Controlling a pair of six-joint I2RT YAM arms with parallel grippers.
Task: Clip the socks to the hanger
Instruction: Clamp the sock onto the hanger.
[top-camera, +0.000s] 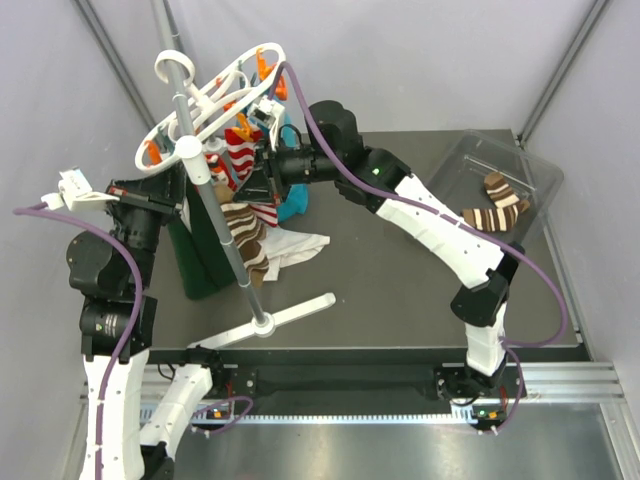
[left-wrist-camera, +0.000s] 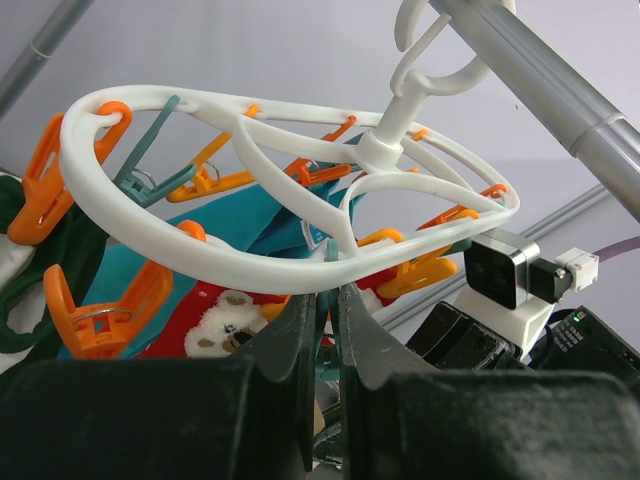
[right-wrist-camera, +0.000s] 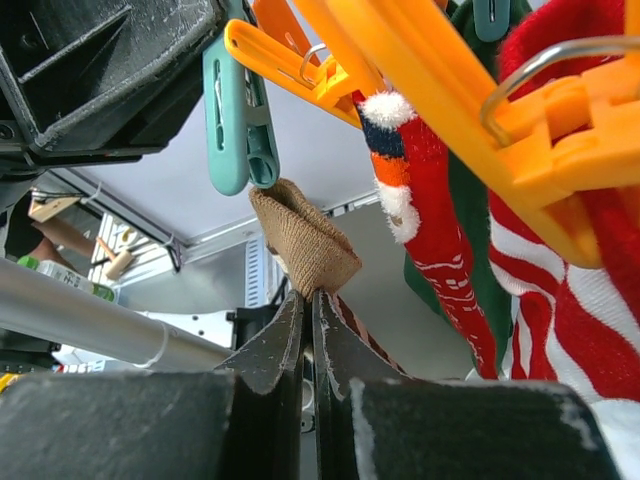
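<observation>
Right gripper (right-wrist-camera: 310, 295) clenched on the brown sock (right-wrist-camera: 305, 240), cuff pointing straight up, just below the teal clip (right-wrist-camera: 240, 110). Left gripper (left-wrist-camera: 328, 295) pinches that clip beneath the hanger (left-wrist-camera: 230, 262).

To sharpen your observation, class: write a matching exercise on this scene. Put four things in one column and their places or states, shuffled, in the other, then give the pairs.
Things
1. right gripper
2. brown-and-cream socks
3. red-and-white sock
4. hanger

Places or states
A. hooked on the grey pole
B. lying in the clear bin
C. shut on a brown cuff
D. hanging from an orange clip

Pairs: 1-C, 2-B, 3-D, 4-A
</observation>
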